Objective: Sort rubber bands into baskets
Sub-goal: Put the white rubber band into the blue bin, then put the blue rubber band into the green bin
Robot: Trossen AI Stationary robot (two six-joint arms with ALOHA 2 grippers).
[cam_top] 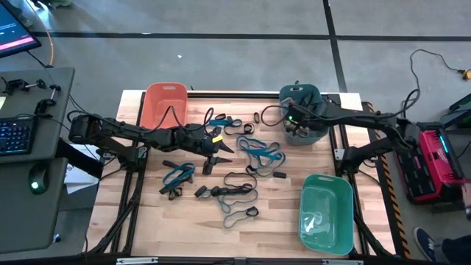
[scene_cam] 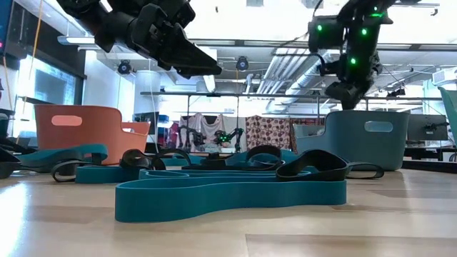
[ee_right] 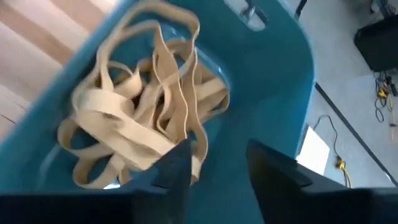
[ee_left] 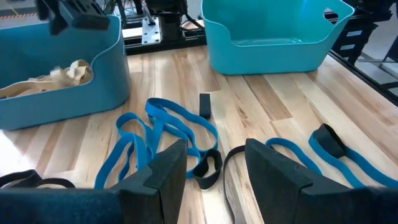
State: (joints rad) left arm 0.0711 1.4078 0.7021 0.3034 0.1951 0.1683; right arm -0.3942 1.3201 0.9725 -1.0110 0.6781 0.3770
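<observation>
Near the tabletop's far right corner, the dark teal basket (cam_top: 300, 118) held a heap of tan rubber bands (ee_right: 143, 118). Above it hung the right tool (ee_right: 214, 158), fingers apart, empty. Mid-tabletop, the left tool (ee_left: 214, 171) stood parted over blue bands (ee_left: 168, 130), holding nothing.

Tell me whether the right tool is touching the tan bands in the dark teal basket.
Apart. The right wrist view shows the right tool open above the tan bands piled in the dark teal basket, its fingers empty.

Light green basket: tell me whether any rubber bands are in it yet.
No, the light green basket holds no bands in the high view; only its bare, glossy inside shows.
</observation>
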